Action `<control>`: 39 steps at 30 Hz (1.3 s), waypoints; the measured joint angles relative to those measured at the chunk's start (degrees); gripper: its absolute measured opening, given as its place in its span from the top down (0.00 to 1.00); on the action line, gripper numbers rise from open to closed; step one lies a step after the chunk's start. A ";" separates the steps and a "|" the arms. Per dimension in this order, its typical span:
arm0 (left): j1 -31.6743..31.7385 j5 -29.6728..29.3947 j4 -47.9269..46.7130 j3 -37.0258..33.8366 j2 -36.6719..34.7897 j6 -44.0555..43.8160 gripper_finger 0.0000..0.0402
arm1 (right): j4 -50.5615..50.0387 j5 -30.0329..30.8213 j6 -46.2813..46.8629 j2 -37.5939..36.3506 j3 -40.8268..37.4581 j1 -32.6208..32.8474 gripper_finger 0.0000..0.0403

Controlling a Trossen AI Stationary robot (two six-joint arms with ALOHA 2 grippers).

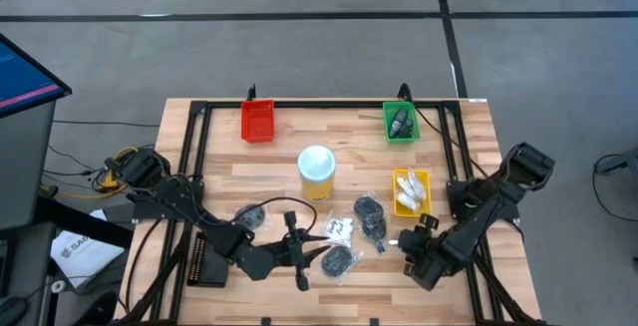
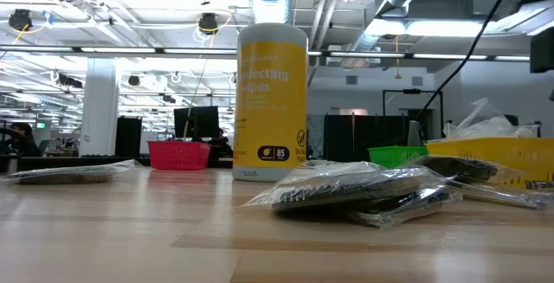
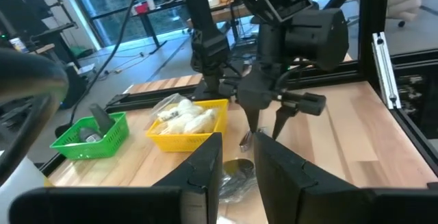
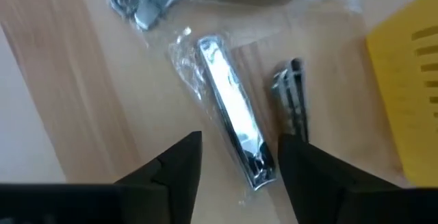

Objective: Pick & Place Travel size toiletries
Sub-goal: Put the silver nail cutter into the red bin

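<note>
My right gripper (image 4: 236, 157) hangs just above the table with its fingers spread, straddling a silvery nail clipper (image 4: 231, 107) sealed in a clear wrapper; nothing is pinched yet. My left gripper (image 3: 237, 161) is raised well above the table near the front edge beside a dark bagged bundle (image 1: 337, 260), fingers parted only a little and, as far as I can see, empty. The risks I see: the clipper is thin, smooth and flat on the wood, so closing on it could squirt it sideways or catch only the loose wrapper, and it would then slip out in transit. A second silvery piece (image 4: 293, 97) lies just beside it, close enough that a finger could nudge it or drag it along. The yellow tray (image 1: 411, 192) is also near, so a wide approach might clip its wall. The two arms are working close together at the front, which I would watch for contact. Counting from above: four trays, namely red (image 1: 257, 121), green (image 1: 401, 123), yellow and a black one (image 1: 209, 262) under the left arm; one tall yellow tub (image 1: 316, 171); three dark bagged bundles on the table; one white sachet (image 1: 340, 230); more white sachets in the yellow tray, too heaped to count; at least one dark bottle in the green tray.
</note>
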 joint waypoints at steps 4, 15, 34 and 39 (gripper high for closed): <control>0.00 0.02 0.01 0.00 0.00 0.00 0.81 | -0.15 -0.70 -0.17 0.63 0.00 0.02 0.52; 0.00 0.13 0.01 0.00 0.00 0.00 0.81 | 1.35 -1.04 -0.12 0.63 0.00 0.00 0.60; 0.00 0.17 0.01 0.00 0.00 -0.42 0.81 | 3.26 -1.34 -0.44 1.09 -0.23 -0.14 0.83; 0.00 0.15 0.01 0.00 0.00 -0.42 0.81 | 4.28 -1.93 -0.96 2.94 -0.26 -0.37 0.91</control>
